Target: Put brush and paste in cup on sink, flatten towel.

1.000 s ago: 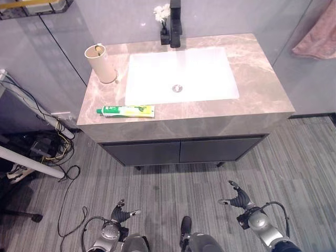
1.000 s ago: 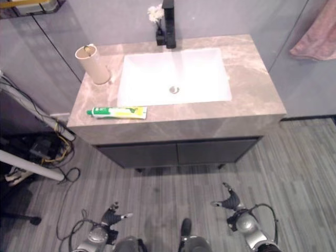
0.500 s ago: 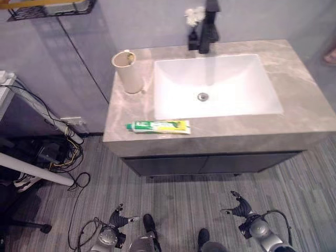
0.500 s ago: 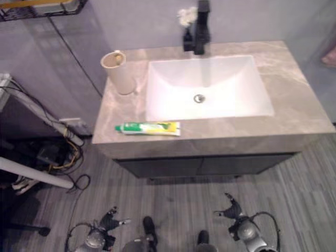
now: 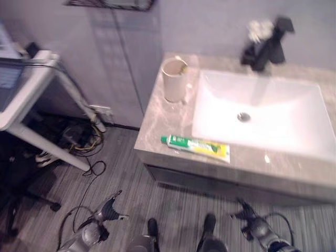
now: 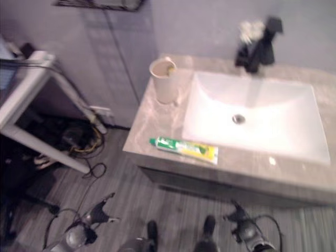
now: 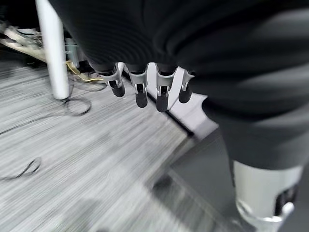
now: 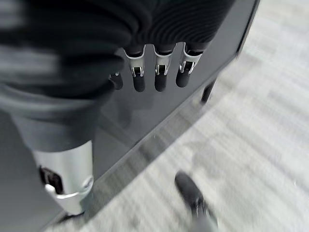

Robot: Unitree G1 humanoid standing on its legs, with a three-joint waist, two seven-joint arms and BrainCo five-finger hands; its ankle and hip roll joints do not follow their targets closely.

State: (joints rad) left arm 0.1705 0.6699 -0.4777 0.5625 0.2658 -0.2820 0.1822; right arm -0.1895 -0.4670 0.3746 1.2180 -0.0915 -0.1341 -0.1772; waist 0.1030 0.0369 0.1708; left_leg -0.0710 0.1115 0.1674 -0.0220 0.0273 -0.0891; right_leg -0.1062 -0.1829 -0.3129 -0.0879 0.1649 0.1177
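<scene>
1. Toothpaste tube point(image 5: 195, 147) lies flat along the countertop's point(image 5: 157, 113) front edge, green and yellow, well apart from the beige cup point(image 5: 174, 80) beside the basin point(image 5: 273, 118).
2. Left hand point(image 5: 107, 211) and right hand point(image 5: 247, 215) hang low over the floor, fingers relaxed, empty.
3. Risk: a clumsy reach could nudge the tube off the edge.
4. Something small and yellowish sits in the cup; cannot identify it.

Cup point(image 5: 174, 80) on counter point(image 5: 157, 123) left of sink basin point(image 5: 262, 113), toothpaste tube point(image 5: 195, 148) before basin, faucet point(image 5: 269, 48) behind.
</scene>
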